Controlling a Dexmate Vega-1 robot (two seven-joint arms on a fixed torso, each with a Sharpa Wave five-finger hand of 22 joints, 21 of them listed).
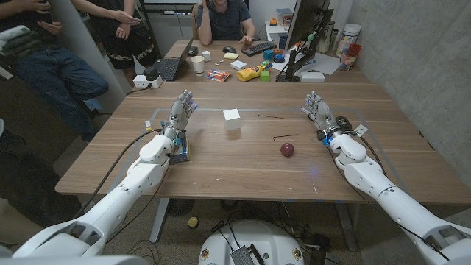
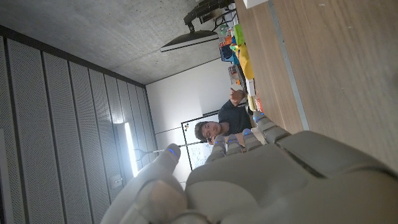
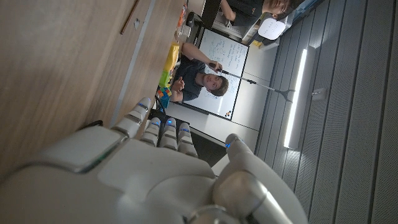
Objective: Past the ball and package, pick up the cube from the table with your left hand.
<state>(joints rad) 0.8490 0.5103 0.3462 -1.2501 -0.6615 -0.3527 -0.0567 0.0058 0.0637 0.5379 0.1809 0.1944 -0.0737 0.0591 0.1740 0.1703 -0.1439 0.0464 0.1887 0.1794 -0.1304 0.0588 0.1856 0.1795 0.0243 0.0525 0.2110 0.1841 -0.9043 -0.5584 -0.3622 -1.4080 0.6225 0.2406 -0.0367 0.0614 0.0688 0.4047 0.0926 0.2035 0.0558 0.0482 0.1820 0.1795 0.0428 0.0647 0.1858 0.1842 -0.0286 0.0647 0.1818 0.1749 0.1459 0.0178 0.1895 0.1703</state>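
A white cube [image 1: 232,118] stands on the wooden table [image 1: 243,173] near its middle. A dark red ball [image 1: 287,149] lies nearer the front, to the right of the cube. A small bluish package [image 1: 179,148] lies beside my left wrist. My left hand [image 1: 182,109] stands open with its fingers pointing away, to the left of the cube and apart from it. My right hand [image 1: 316,110] is open too, at the right, holding nothing. In the left wrist view my left hand [image 2: 280,180] has empty fingers [image 2: 249,134]. The right wrist view shows my right hand [image 3: 137,174] over the table [image 3: 56,56].
Two thin dark strips [image 1: 285,135] lie on the table between the cube and my right hand. A second table [image 1: 243,62] behind carries a laptop, a cup, a keyboard, toys and a monitor. People sit and stand at the back and back left. A concrete wall runs along the right.
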